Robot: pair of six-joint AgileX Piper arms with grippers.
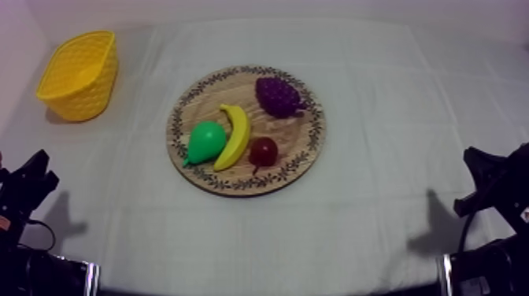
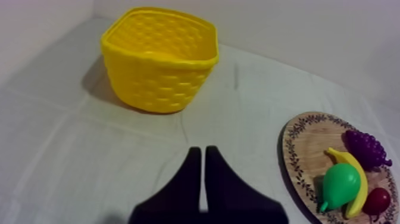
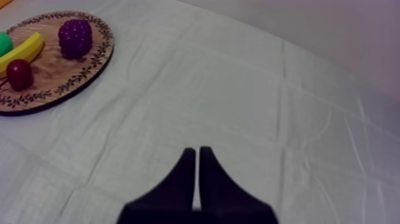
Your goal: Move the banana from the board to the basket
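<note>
Left wrist view puts my left gripper [image 2: 202,150] well above bare cloth [image 2: 89,155], its two black fingers pressed together in a narrow wedge with nothing between them. Straight ahead stands the yellow basket [image 2: 159,59], upright with its mouth open, and free cloth lies between the fingertips and its wall. Off to one side lies the round wooden board [image 2: 293,149], where the banana [image 2: 357,173] rests against the pear [image 2: 340,186]. The grapes [image 2: 364,149] sit beyond it and the small red fruit [image 2: 376,201] is by its lower end.

Right wrist view has my right gripper [image 3: 197,150] clenched the same way, holding nothing, over a broad creased stretch of cloth. The board's rim lies well apart from it, with the grapes on the nearer side.

Top view gives the whole layout. The board is at the table's middle and the basket near the far left corner, well apart, with open cloth between them. The banana lies on the board between the pear and the small red fruit. Both arms sit at their own edges, and cloth is free all round the board.
</note>
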